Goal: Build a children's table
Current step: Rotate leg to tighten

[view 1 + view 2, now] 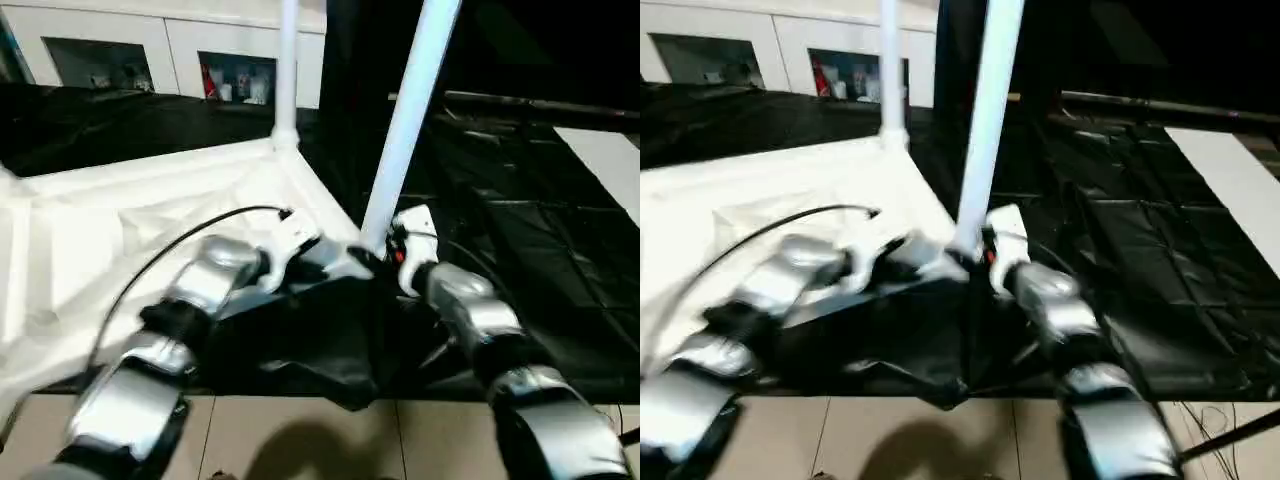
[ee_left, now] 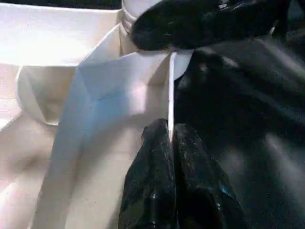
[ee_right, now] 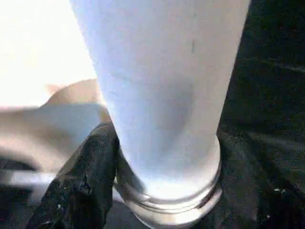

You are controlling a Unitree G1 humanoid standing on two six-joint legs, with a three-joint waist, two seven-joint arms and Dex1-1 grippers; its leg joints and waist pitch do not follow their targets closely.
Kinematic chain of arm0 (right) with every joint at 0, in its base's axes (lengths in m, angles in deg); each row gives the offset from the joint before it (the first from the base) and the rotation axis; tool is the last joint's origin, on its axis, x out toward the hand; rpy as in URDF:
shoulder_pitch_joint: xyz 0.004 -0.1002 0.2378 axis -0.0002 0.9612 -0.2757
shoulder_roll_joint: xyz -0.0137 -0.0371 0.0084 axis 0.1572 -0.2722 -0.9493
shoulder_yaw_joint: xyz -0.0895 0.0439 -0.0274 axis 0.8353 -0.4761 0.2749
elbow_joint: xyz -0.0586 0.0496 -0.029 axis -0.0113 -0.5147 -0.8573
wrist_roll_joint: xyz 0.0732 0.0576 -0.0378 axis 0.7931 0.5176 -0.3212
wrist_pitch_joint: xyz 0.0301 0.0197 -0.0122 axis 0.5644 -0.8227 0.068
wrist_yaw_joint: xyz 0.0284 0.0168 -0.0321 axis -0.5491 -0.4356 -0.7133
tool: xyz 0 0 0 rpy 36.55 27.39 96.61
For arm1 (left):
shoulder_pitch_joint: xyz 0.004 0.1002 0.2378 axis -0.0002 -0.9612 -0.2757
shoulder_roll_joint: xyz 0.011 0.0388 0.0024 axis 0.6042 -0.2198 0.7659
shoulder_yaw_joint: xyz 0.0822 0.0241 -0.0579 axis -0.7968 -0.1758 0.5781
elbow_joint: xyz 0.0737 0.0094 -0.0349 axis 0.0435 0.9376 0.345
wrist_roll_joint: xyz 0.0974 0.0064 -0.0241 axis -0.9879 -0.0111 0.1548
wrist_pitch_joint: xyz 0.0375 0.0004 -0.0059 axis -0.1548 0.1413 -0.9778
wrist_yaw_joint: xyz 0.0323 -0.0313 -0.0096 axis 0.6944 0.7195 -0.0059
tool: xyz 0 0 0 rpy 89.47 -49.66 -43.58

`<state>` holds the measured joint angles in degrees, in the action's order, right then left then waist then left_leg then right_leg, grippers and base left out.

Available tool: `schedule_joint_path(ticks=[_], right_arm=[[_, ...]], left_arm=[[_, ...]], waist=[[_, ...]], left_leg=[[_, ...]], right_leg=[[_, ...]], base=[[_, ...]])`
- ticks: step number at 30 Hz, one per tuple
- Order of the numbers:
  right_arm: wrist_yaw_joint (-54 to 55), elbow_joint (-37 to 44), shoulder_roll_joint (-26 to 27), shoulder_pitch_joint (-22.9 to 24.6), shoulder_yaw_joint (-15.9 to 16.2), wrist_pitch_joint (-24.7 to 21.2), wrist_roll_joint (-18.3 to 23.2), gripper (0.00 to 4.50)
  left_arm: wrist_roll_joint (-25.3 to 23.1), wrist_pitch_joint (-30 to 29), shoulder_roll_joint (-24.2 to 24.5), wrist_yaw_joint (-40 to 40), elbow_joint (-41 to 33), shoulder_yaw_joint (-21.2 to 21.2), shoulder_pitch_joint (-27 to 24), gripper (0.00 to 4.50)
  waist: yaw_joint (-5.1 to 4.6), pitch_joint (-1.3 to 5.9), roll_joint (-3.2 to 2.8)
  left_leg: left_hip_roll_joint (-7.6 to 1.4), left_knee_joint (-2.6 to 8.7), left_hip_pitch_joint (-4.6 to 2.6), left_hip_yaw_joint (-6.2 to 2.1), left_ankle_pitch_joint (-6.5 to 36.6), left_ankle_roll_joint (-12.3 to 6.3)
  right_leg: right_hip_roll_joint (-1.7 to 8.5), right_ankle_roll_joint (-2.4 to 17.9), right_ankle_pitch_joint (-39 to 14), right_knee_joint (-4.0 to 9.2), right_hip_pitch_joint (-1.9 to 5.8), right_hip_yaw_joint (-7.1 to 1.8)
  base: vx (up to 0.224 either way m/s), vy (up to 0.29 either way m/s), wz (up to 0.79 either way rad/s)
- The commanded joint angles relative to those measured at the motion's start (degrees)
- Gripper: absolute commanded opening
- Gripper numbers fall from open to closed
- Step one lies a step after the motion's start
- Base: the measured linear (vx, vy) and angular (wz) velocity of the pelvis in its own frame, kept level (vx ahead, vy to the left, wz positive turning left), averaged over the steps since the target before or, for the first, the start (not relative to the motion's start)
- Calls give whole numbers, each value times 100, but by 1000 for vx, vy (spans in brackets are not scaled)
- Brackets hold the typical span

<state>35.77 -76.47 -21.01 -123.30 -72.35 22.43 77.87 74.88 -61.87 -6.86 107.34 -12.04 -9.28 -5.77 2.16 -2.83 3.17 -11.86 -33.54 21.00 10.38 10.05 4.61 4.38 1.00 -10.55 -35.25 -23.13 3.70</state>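
Left eye view, task's thing: children's table panel lies underside up on the black-sheeted tabletop, near its front edge.
Legs: far leg stands upright in the far corner socket. Near leg rises from the panel's near right corner.
Near leg, axis: long axis runs up out of frame. It appears to lean a little to the robot's right compared with the far leg.
Right tool: narrow, holding the near leg low down, a black finger against its side just above a ringed collar. I cannot tell whether that collar belongs to the leg or the socket.
Left tool: fingers pressed together, pinching the thin white rim of the panel just beside the same corner.
Key relation: leg base lies directly at the right tool and just beyond the left one. The right arm is the nearer and carries the leg; the left steadies the panel.
Judgement: seating step in hand. The next push likely goes straight down the leg's axis once it stands plumb.
Risk: the panel could shift on the slick sheet, or the leg could bind if it is pressed while leaning.
Surface: creased glossy black sheeting, with a flat white board far right.
Room: white cabinets behind, pale tiled floor below.
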Motion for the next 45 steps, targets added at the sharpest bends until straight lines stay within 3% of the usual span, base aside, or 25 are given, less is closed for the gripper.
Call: schedule_joint_path(ticks=[1, 4, 6, 10, 11, 15, 18, 20, 21, 24, 25, 26, 30, 36, 38, 41, 45], right_arm=[[710, -390, 56, -34, 22, -24, -253, 267], [979, -640, 289, -236, -17, 126, -293, 267], [971, -696, 372, -306, -48, 148, -267, 267], [300, -531, 458, -350, -68, 267, -139, 267], [250, -512, 448, -343, -60, 282, -140, 322], [-412, -283, 149, -279, 40, 270, -87, 346], [-1388, 137, -213, -82, 212, 6, 4, 373], [-1562, 179, -281, -50, 251, 4, -24, 389], [-2362, 613, -725, 264, 573, 88, -146, 408], [-3150, 1105, -1153, 601, 808, 50, -146, 408], [-3411, 1297, -1290, 719, 851, -16, -88, 408], [-3603, 1446, -1384, 806, 874, -53, -41, 408], [-4432, 2096, -1744, 1153, 1038, -333, 199, 408], [-4554, 2123, -1676, 1163, 1018, -409, 206, 408], [-4562, 2073, -1577, 1122, 996, -407, 211, 408], [-4679, 2184, -1587, 1166, 1094, -514, 245, 383], [-4782, 2286, -1630, 1232, 1176, -600, 207, 347]], left_arm=[[8, 33, -176, -672, 317, 216, 76, 0], [-71, 208, -340, -1027, 635, 249, 202, 0], [-83, 243, -383, -1061, 705, 253, 229, 0], [-91, 241, -317, -776, 603, 159, 179, 0], [-91, 244, -307, -751, 591, 154, 173, 0], [-90, 350, -101, -92, 404, 7, 40, 0], [-12, 521, 142, 649, 160, -130, -140, 0], [-17, 603, 179, 765, 169, -151, -154, 0], [35, 858, 403, 1376, 33, -249, -290, 0], [183, 990, 620, 2034, -259, -323, -453, 0], [242, 977, 704, 2269, -407, -361, -511, 0], [277, 947, 774, 2448, -522, -401, -553, 0], [402, 817, 1048, 3047, -949, -526, -686, 0], [394, 806, 1105, 3116, -1039, -490, -730, 0], [389, 809, 1101, 3114, -1040, -468, -750, 0], [385, 826, 1119, 3170, -1088, -465, -803, 0], [401, 770, 1161, 3209, -1221, -454, -879, 0]], waist=[[26, 376, -23], [52, 382, -12], [58, 373, -19], [91, 361, 25], [99, 360, 15], [92, 364, 34], [81, 352, 32], [77, 357, 30], [109, 345, 0], [148, 351, 9], [164, 346, -16], [161, 347, -1], [197, 335, -22], [258, 334, -15], [261, 341, -10], [262, 350, 31], [269, 348, 37]], left_leg=[[-117, 366, -65, -12, 1009, -31], [-115, 362, -36, -8, 910, -136], [-106, 363, -49, 3, 990, -199], [-121, 373, -40, -6, 1056, -230], [-122, 372, -43, -4, 1041, -239], [-121, 371, -1, -11, 869, -332], [-125, 362, 0, -9, 844, -467], [-137, 357, -21, -4, 872, -485], [-155, 367, -42, -9, 936, -456], [-169, 364, -60, 5, 926, -460], [-167, 376, -54, -5, 968, -439], [-177, 377, -49, -5, 971, -437], [-184, 383, -69, 7, 1060, -378], [-183, 392, -82, -1, 1167, -235], [-182, 390, -78, -4, 1087, -225], [-177, 381, -59, -3, 923, -277], [-176, 376, -56, 0, 874, -318]], right_leg=[[350, 1233, -1030, 425, 271, -260], [349, 1223, -797, 403, 297, -256], [353, 1217, -902, 423, 274, -260], [370, 1123, -1108, 434, 293, -253], [374, 1122, -1102, 438, 288, -256], [377, 1171, -907, 406, 322, -242], [368, 1233, -793, 413, 339, -243], [381, 1283, -845, 415, 313, -249], [378, 1273, -921, 444, 314, -247], [366, 1346, -724, 405, 305, -258], [370, 1349, -765, 403, 317, -255], [372, 1347, -740, 398, 326, -260], [360, 1387, -880, 405, 292, -253], [381, 1271, -1227, 436, 268, -261], [378, 1283, -1096, 419, 270, -263], [372, 1314, -863, 387, 291, -257], [381, 1284, -885, 381, 295, -256]], base=[[0, 0, 0], [0, 0, 0], [0, 0, 0], [0, 0, 0], [0, 0, 0], [0, 0, 0], [0, 0, 0], [0, 0, 0], [0, 0, 0], [0, 0, 0], [0, 0, 0], [0, 0, 0], [0, 0, 0], [0, 0, 0], [0, 0, 0], [0, 0, 0], [0, 0, 0]])
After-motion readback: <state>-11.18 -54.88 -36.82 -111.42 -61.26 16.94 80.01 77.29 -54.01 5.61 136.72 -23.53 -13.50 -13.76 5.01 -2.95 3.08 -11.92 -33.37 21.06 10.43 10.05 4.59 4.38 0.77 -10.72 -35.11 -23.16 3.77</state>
